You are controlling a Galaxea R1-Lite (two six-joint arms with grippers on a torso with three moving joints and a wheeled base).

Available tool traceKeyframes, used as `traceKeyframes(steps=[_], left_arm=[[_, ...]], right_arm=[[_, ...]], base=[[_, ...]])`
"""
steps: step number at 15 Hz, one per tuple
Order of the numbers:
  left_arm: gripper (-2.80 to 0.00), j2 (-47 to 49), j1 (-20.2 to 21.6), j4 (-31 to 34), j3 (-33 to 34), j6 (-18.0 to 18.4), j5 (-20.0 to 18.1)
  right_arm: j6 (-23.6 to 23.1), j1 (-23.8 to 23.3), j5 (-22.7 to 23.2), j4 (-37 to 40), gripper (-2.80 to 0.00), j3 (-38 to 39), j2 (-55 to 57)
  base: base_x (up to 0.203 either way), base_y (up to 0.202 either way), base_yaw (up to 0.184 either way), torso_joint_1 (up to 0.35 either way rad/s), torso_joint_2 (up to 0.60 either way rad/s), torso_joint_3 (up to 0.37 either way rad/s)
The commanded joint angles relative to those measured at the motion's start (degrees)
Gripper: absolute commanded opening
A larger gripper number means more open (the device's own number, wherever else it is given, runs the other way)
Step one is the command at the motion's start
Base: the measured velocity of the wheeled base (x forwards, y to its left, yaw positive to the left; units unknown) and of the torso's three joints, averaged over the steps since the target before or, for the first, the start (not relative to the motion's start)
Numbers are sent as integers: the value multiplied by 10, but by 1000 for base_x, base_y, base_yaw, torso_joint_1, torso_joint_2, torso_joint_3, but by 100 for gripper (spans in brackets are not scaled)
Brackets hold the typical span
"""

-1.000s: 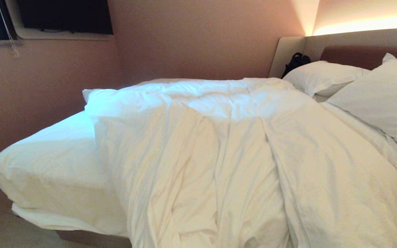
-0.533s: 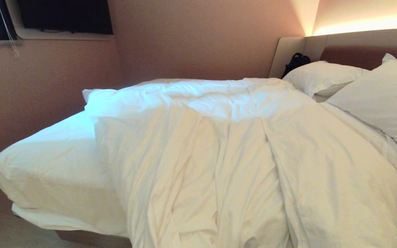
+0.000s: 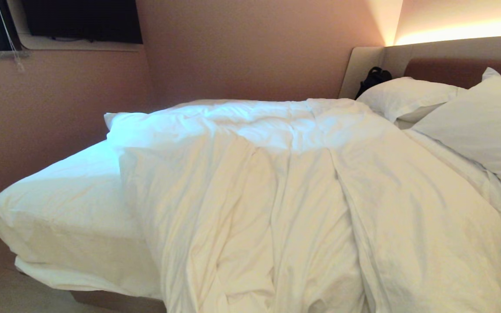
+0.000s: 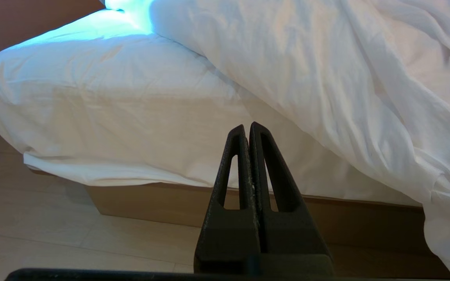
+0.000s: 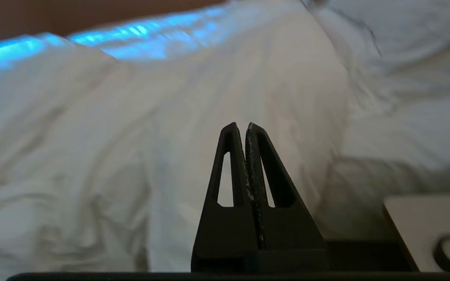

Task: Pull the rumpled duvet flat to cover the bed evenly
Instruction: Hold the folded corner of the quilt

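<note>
The duvet [image 3: 302, 187] lies rumpled across the middle of the bed [image 3: 59, 204], spilling over its near edge, leaving the foot-end fitted sheet [image 4: 104, 89] bare. Both the left gripper [image 4: 247, 128] and right gripper [image 5: 241, 128] hold nothing, fingers pressed together.

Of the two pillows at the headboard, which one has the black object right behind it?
The far pillow, the smaller-looking one nearer the wall corner. The black object sits just behind it against the headboard; the near pillow has none.
</note>
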Motion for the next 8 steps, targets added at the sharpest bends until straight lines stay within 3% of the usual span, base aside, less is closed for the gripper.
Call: traceKeyframes(steps=[1, 4, 6, 8], left_arm=[[-280, 0, 0, 0, 0, 0, 0], [-280, 0, 0, 0, 0, 0, -1], [-280, 0, 1, 0, 0, 0, 0], [-280, 0, 0, 0, 0, 0, 0]], right_arm=[[0, 0, -71, -1, -280, 33, -5], [0, 0, -68, -41, -280, 134, -5], [-11, 0, -46, -129, -280, 188, -5], [-33, 0, -11, -170, -280, 210, -5]], base=[[0, 0, 0, 0, 0, 0], [0, 0, 0, 0, 0, 0], [0, 0, 0, 0, 0, 0], [0, 0, 0, 0, 0, 0]])
